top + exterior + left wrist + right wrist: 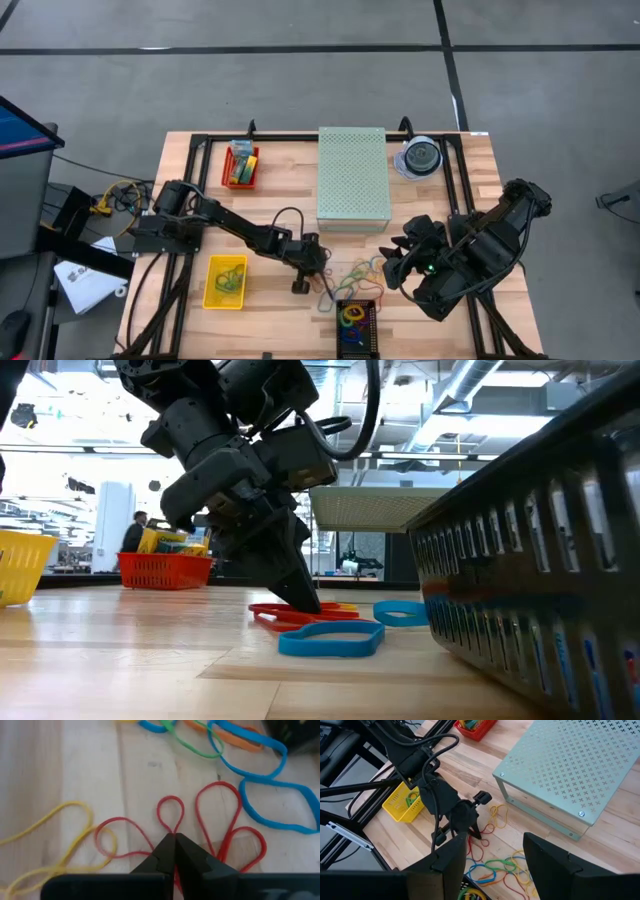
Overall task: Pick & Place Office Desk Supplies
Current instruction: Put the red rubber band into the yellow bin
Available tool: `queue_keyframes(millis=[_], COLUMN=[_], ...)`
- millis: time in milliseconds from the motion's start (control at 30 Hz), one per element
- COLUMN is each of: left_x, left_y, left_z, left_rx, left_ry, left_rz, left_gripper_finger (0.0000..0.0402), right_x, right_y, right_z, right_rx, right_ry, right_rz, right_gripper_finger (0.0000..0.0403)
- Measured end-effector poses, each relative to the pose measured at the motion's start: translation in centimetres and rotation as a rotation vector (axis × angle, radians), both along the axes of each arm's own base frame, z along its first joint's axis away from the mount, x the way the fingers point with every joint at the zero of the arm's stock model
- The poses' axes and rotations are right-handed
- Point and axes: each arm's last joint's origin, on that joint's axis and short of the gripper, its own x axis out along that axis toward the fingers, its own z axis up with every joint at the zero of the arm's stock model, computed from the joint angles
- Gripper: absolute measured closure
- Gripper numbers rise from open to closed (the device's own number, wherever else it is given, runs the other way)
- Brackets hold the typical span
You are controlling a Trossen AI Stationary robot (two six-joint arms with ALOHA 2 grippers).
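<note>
On the left side of the desk (190, 300) sits a yellow basket (225, 282) with a green band lying in it. Behind it, near the far edge, a red basket (241, 166) holds small yellow-and-green crayon boxes (240, 160). The left pincer (174, 838) is down at the desk surface in front of the pale green perforated box (353, 178), its fingers pressed together on a red rubber band (170, 812), whose loops fan out on either side of the tips. A yellow band (60, 845) lies just beside it, and blue bands (277, 810), a green one (192, 745) and an orange one (235, 735) lie scattered a little beyond. Just in front of them, at the near edge, a dark basket (357, 328) holds more coloured bands. The right pincer (492, 852) hangs above the desk to the right of the scattered bands, fingers spread, holding nothing. A clear round case (420, 158) stands at the far right, beside the perforated box.
</note>
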Motion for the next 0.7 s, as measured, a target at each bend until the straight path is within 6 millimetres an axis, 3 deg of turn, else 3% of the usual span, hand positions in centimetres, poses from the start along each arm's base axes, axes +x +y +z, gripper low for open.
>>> queue_keyframes(millis=[133, 367, 700], left_x=[0.0, -0.6, -4.7], left_y=[0.1, 0.2, 0.9], left_z=[1.5, 6.7, 13.0], left_rx=[-0.052, -0.111, -0.182], left_ry=[-0.045, -0.197, -0.2], left_rz=[0.04, 0.099, 0.161], left_gripper_finger=[0.04, 0.0401, 0.0401], right_x=[0.0, 0.0, 0.0], right_y=[0.0, 0.0, 0.0], right_z=[0.0, 0.0, 0.0], right_rx=[0.001, 0.003, -0.015], right_ry=[-0.001, -0.004, -0.013], right_rz=[0.0, 0.0, -0.006], right_gripper_finger=[0.0212, 0.0212, 0.0212])
